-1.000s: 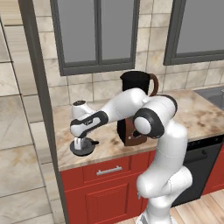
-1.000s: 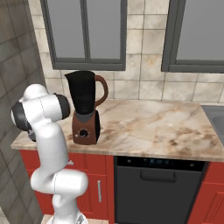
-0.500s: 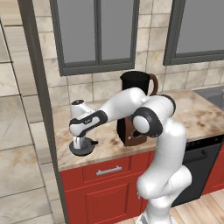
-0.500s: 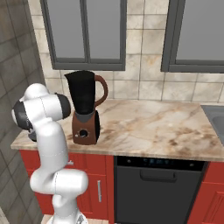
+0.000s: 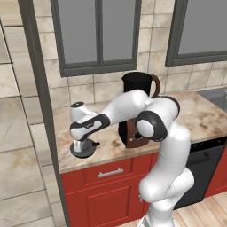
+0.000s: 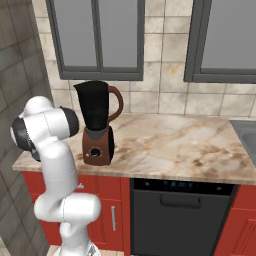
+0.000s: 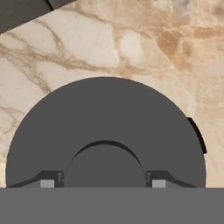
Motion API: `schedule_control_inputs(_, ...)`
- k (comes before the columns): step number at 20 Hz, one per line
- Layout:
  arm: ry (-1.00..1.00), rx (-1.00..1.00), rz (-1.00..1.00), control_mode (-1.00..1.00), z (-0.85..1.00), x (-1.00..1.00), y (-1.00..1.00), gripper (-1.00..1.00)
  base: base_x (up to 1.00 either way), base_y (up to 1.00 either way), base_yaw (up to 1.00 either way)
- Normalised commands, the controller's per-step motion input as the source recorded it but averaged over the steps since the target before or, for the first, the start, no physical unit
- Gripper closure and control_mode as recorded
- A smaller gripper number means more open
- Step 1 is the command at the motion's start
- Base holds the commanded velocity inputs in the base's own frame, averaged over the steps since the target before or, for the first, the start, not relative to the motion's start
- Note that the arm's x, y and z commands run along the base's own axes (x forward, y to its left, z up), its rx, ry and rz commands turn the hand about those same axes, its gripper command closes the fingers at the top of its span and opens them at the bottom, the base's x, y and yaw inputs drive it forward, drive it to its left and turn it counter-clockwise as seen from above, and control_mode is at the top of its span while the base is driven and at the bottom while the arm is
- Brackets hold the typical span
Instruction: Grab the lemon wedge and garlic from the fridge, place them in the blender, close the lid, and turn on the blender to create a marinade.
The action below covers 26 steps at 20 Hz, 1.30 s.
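Lid step underway | flat round dark grey lid (image 7: pixel 105 127) on marble bench (image 5: pixel 102 146) | claw (image 7: pixel 104 179) closed on knob, gripping it | tall black blender (image 6: pixel 97 122) uncovered

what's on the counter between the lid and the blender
Nothing: in the left base view, bare marble counter separates the lid from the blender. The gripper sits down over the lid's knob.
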Motion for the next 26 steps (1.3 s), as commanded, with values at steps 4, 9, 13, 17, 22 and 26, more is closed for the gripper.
schedule_control_inputs(4, -0.2, 0.0, -0.1, -1.0, 0.73, -0.25, 0.0, 1.0, 0.0, 0.0, 0.0)
schedule_control_inputs(9, -0.24, -0.01, -0.1, -1.0, 1.0, -0.13, 0.0, 1.0, 0.0, 0.0, 0.0)
schedule_control_inputs(13, -0.21, -0.01, -0.07, -1.0, 1.0, -0.17, 0.0, 1.0, 0.0, 0.0, 0.0)
schedule_control_inputs(17, -0.16, 0.0, -0.05, -1.0, 1.0, -0.06, -0.06, 1.0, 0.0, 0.0, 0.0)
schedule_control_inputs(22, -0.12, 0.0, -0.02, -1.0, 1.0, 0.0, -0.18, 1.0, 0.0, 0.0, 0.0)
schedule_control_inputs(26, -0.1, 0.0, 0.0, -1.0, 1.0, 0.0, -0.26, 1.0, 0.0, 0.0, 0.0)
